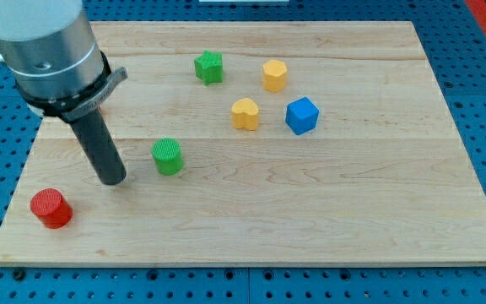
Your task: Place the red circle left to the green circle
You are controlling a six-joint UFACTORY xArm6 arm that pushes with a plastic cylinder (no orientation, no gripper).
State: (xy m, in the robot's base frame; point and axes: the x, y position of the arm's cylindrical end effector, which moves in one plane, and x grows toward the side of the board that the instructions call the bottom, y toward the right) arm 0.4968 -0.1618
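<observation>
The red circle (pixel 51 208) lies near the view's bottom left corner of the wooden board (pixel 310 211). The green circle (pixel 168 156) lies up and to the right of it, left of the board's middle. My tip (pixel 112 179) rests on the board between them, just left of the green circle and up-right of the red circle, touching neither. The rod rises toward the view's top left.
A green star (pixel 209 67), a yellow hexagon (pixel 274 75), a yellow heart (pixel 245 113) and a blue cube (pixel 302 116) lie in the upper middle of the board. A blue pegboard surrounds the board.
</observation>
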